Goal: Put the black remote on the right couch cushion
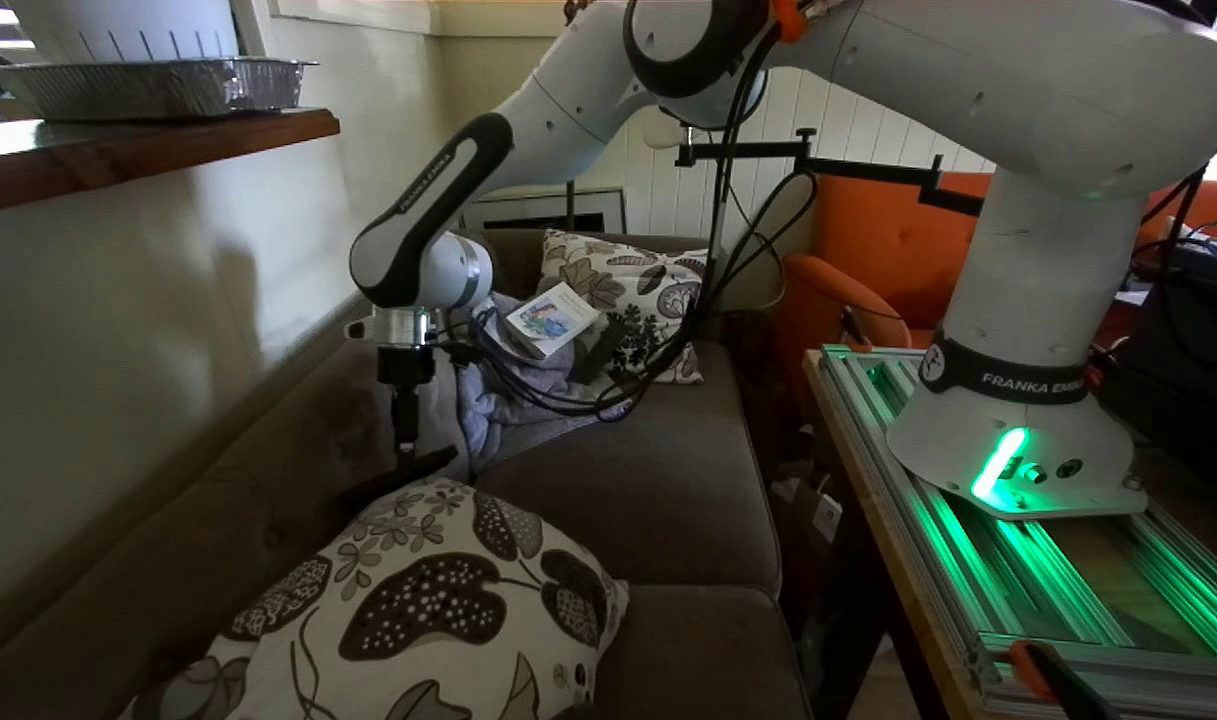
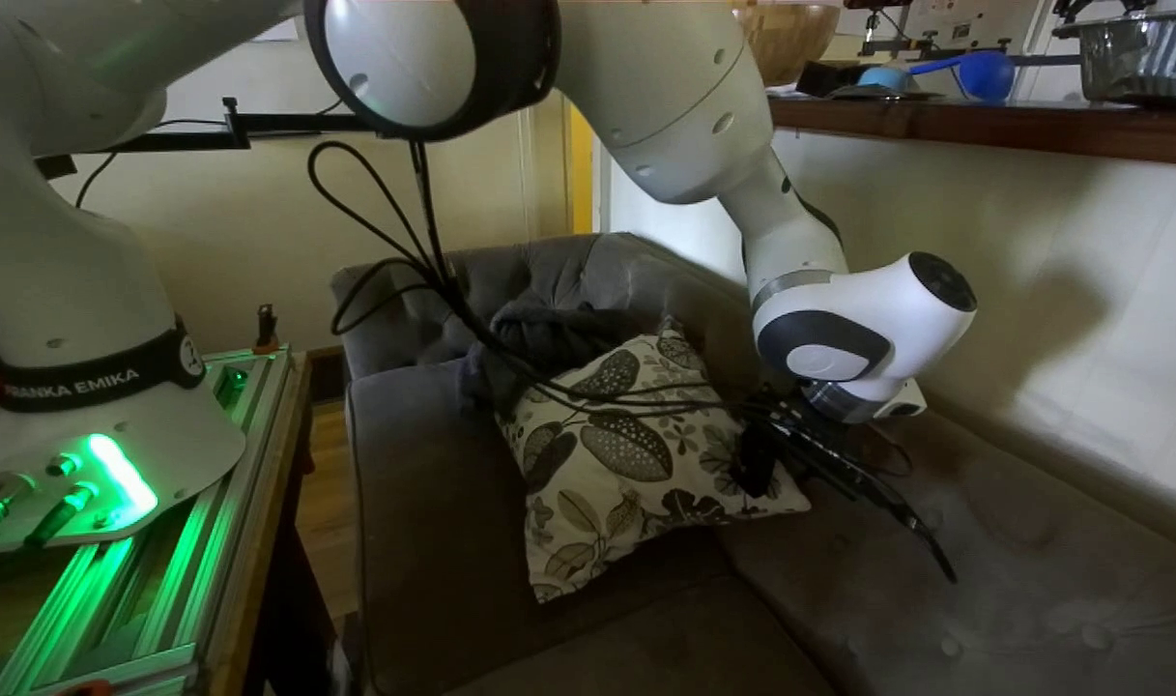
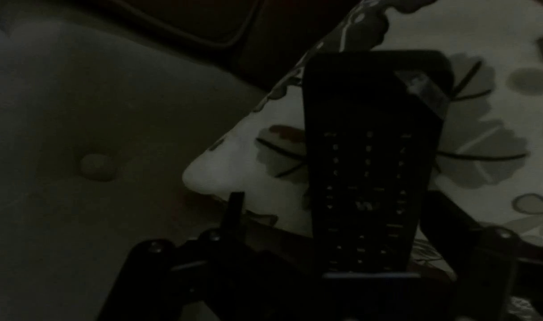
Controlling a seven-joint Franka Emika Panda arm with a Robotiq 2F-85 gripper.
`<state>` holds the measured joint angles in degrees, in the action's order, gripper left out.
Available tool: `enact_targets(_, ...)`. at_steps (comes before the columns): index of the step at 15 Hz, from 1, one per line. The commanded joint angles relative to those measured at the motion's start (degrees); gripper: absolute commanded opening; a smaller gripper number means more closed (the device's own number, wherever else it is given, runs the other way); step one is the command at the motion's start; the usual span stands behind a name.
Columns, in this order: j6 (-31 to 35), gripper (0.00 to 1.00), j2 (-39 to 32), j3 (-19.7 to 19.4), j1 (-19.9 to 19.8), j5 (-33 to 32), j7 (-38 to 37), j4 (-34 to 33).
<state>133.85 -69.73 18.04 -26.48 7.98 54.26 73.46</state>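
In an exterior view, my gripper (image 1: 405, 450), left of centre, points down at the slanting black remote (image 1: 432, 463), at the upper edge of a leaf-patterned pillow (image 1: 528, 620); a seat cushion (image 1: 638, 500) lies below centre. In an exterior view, cables (image 2: 454, 304) cross before that pillow. In the wrist view, my fingers (image 3: 234, 214) stand apart, the remote between them right of centre, a gap on its left.

Arm (image 1: 558, 130): white shell, black joint trim (image 2: 510, 58). Forearm panel (image 1: 428, 180), above pincer (image 1: 405, 440): black, white FRANKA EMIKA lettering. Pincer black; shiny screw heads (image 3: 155, 246) on fingers (image 3: 234, 211). Silvery collar (image 1: 401, 327) directly above pincer. Black cables (image 2: 444, 280) looped beside pincer. Base (image 1: 1058, 440), well apart from pincer: white, black lettered band (image 1: 1003, 375), green light strip (image 1: 1000, 463).
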Motion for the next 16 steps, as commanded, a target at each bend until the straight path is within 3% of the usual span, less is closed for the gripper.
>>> enact_targets(1, -0.8, 1.00, -4.4, -1.4, 1.8, 2.8, 1.3, -6.3)
enact_targets(6, -4.8, 1.00, -6.7, -1.0, 1.8, 3.4, 2.3, -9.4)
enact_targets(7, -5.5, 0.75, -7.1, -1.0, 1.8, 3.6, 2.4, -9.9)
enact_targets(8, -6.0, 0.74, -7.4, -0.9, 1.8, 3.9, 2.6, -10.3)
enact_targets(11, -6.5, 0.50, -7.7, -1.0, 1.8, 4.7, 3.0, -10.5)
enact_targets(13, -4.0, 0.41, -5.8, -0.2, 0.8, 3.4, 1.5, -7.9)
enact_targets(16, 1.4, 0.40, -1.7, -1.5, 0.7, 3.3, -0.7, -1.5)
